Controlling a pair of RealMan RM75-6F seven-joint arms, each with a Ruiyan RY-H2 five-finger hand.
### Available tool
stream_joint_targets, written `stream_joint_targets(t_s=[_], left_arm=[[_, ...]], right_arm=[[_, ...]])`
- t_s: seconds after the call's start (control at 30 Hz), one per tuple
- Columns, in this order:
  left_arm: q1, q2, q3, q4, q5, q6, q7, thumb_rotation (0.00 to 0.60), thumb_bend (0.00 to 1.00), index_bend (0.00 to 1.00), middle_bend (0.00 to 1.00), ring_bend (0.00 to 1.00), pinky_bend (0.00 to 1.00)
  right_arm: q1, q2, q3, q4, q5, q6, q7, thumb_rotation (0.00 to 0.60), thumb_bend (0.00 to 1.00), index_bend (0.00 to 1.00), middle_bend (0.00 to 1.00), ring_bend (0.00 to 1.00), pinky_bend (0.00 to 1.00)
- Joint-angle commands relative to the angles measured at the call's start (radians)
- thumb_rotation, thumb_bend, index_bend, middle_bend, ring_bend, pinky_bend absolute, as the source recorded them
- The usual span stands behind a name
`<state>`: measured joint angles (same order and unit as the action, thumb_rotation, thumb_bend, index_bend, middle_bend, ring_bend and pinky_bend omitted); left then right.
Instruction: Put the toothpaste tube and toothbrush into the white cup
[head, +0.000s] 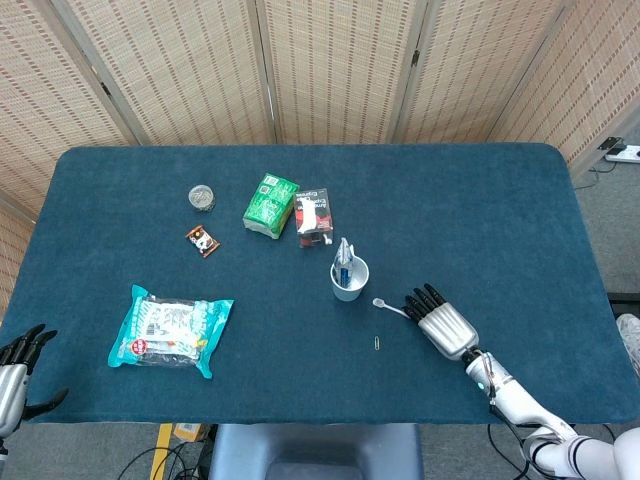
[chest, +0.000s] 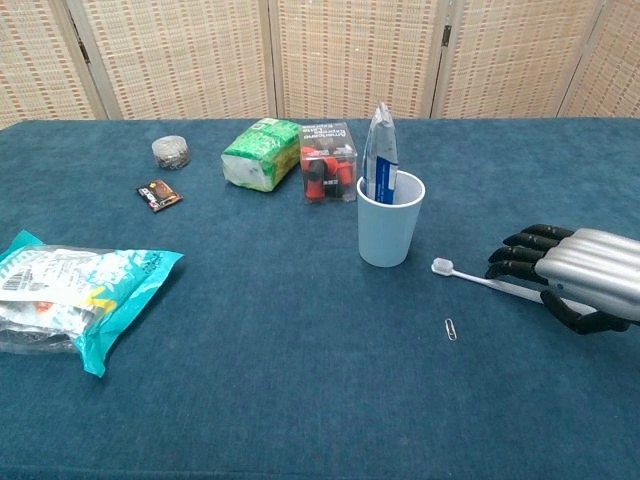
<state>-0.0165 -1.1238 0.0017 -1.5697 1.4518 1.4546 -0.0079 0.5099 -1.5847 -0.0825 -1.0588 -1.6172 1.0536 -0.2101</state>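
Observation:
The white cup (head: 349, 281) (chest: 390, 225) stands near the table's middle with the toothpaste tube (head: 344, 258) (chest: 380, 155) upright inside it. A white toothbrush (head: 386, 305) (chest: 480, 280) lies flat on the blue cloth just right of the cup, bristle head toward it. My right hand (head: 440, 320) (chest: 575, 270) is palm down over the handle's far end, which it hides. Its fingers are stretched out and its thumb hooks beneath; I see no grip on the brush. My left hand (head: 15, 372) hangs off the table's near left corner, fingers apart and holding nothing.
A paper clip (head: 376, 344) (chest: 451, 329) lies in front of the toothbrush. A snack bag (head: 170, 328) (chest: 70, 300) sits at the near left. Behind the cup are a green pack (head: 270, 205), a clear box (head: 314, 213), a round tin (head: 202, 197) and a small sachet (head: 203, 241).

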Motion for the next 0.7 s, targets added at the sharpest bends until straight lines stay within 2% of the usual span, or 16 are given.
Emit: stream_joint_targets(t_s=[0.03, 0.4, 0.47, 0.5, 0.57, 0.63, 0.7], left_arm=[[-0.001, 0.0, 0.0, -0.001, -0.001, -0.002, 0.002, 0.6, 0.25, 0.17, 0.11, 0.14, 0.19], [-0.002, 0.0, 0.0, -0.002, 0.003, -0.004, 0.0, 0.6, 0.25, 0.17, 0.11, 0.14, 0.19], [-0.003, -0.001, 0.0, -0.001, 0.002, -0.005, -0.001, 0.6, 0.25, 0.17, 0.1, 0.14, 0.19], [-0.003, -0.002, 0.0, 0.0, 0.003, -0.005, -0.002, 0.6, 0.25, 0.17, 0.1, 0.14, 0.19], [-0.003, -0.002, 0.0, 0.0, 0.004, -0.004, -0.004, 0.6, 0.25, 0.17, 0.1, 0.14, 0.19], [-0.002, -0.001, -0.001, 0.001, 0.005, -0.002, -0.006, 0.6, 0.25, 0.17, 0.1, 0.14, 0.19], [-0.002, 0.001, -0.002, 0.001, 0.004, 0.0, -0.009, 0.6, 0.25, 0.17, 0.1, 0.14, 0.19]], right_arm=[[-0.001, 0.004, -0.008, -0.01, -0.012, 0.006, 0.003, 0.6, 0.74, 0.16, 0.11, 0.0, 0.0], [-0.017, 0.043, -0.051, -0.087, -0.07, 0.047, -0.022, 0.6, 0.71, 0.16, 0.13, 0.0, 0.0], [-0.025, 0.041, -0.038, -0.089, -0.065, 0.069, -0.021, 0.6, 0.62, 0.17, 0.14, 0.0, 0.0], [-0.028, 0.039, -0.031, -0.088, -0.062, 0.08, -0.019, 0.6, 0.5, 0.19, 0.15, 0.0, 0.0], [-0.032, 0.034, -0.016, -0.092, -0.055, 0.098, -0.01, 0.6, 0.33, 0.22, 0.17, 0.0, 0.0], [-0.033, 0.034, -0.006, -0.106, -0.05, 0.107, 0.004, 0.6, 0.23, 0.26, 0.18, 0.0, 0.0], [-0.033, 0.037, 0.005, -0.124, -0.044, 0.115, 0.016, 0.6, 0.18, 0.29, 0.19, 0.0, 0.0]])
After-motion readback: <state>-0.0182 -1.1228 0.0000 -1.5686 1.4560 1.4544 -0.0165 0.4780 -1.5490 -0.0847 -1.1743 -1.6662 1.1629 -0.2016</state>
